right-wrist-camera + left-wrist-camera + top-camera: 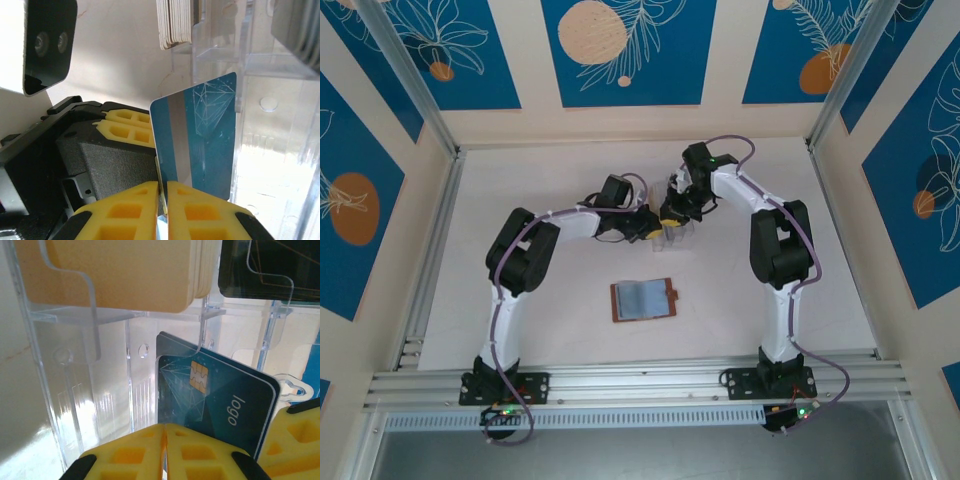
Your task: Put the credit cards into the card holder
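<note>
Right gripper (pixel 163 187) on teal card (pixel 200 135) (beside rack (pixel 272 130))

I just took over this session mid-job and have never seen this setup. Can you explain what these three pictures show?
You see a left arm and a right arm bolted to a table. One picture looks down from overhead; the other two come from a camera on each wrist. The brown card holder lies open mid-table. Both arms reach to a clear rack holding cream cards, black cards and a teal card. The right tool appears closed on the teal card's edge. The left tool is shut beside that card; I cannot tell whether it touches it.
</note>
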Robot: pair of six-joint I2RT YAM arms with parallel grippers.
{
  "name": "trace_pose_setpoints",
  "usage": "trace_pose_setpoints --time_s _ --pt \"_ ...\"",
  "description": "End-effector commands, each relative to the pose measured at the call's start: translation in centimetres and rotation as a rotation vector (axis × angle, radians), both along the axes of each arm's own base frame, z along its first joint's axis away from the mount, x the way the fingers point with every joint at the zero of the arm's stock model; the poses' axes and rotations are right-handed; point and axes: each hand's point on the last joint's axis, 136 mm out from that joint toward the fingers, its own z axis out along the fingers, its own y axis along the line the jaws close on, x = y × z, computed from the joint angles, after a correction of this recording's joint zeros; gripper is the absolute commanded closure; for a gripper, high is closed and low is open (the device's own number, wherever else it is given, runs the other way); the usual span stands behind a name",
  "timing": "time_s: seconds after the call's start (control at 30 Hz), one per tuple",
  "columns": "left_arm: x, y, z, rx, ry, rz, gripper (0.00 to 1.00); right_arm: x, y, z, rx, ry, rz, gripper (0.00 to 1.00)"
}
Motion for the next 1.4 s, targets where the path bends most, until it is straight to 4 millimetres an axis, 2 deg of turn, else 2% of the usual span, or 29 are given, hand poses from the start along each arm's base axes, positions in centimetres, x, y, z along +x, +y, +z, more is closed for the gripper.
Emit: trace_pose_setpoints --time_s 0.0,0.37,0.8,1.13,1.37 --pt "-2.0 -1.8 -1.8 0.054 0.014 -0.06 0.9 -1.8 1.1 0.9 0.075 0.089 -0.016 0.89" --pt "-2.1 -2.0 -2.0 0.106 -0.004 -0.086 0.9 -1.3 0.1 1.6 0.078 0.067 -0.037 0.97" --pt "-2.3 -2.9 -1.4 0.201 -0.072 -0.15 0.89 -1.3 -2.2 2.4 0.05 0.034 -0.089 0.99" --pt "-2.9 -3.9 -1.6 0.315 -0.136 -0.213 0.89 -2.0 -4.7 2.4 0.005 0.02 -0.151 1.0" --pt "-3.0 -4.4 -1.8 0.34 -0.154 -0.231 0.88 -2.5 -7.2 3.1 -0.084 -0.028 -0.186 0.99"
